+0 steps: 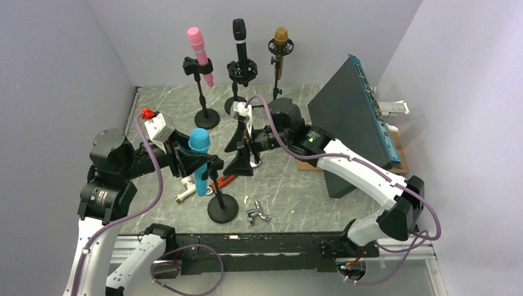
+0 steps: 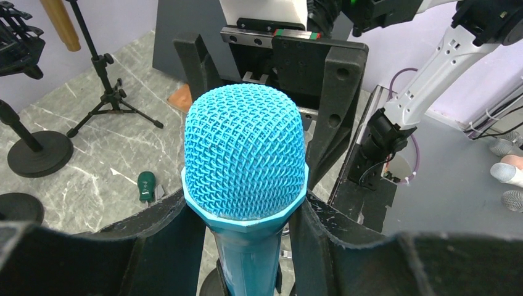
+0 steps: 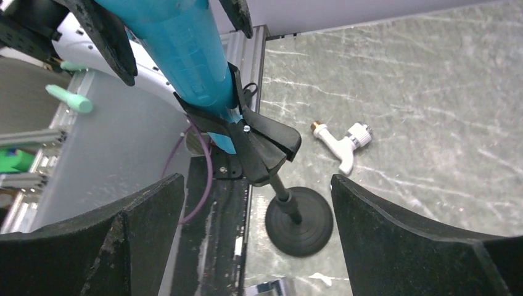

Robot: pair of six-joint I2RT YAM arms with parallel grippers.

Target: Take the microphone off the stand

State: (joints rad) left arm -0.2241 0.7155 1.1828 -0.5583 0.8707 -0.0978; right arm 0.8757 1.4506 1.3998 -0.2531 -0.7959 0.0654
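Nearest, the stand (image 1: 222, 208) has a round, flat black base and a thin rod, topped by a black plastic clip (image 3: 259, 139). The microphone (image 1: 199, 148) sits in that clip, long axis nearly upright: smooth blue handle down, rounded mesh head up. The left gripper (image 1: 185, 161) pinches the handle just under the head. The right gripper (image 1: 242, 154), just beyond, has its fingers spread wide, facing the stand.

The top camera looked down from behind the arms; both wrist cameras, close in, shared the turquoise mesh-headed microphone (image 2: 244, 154).
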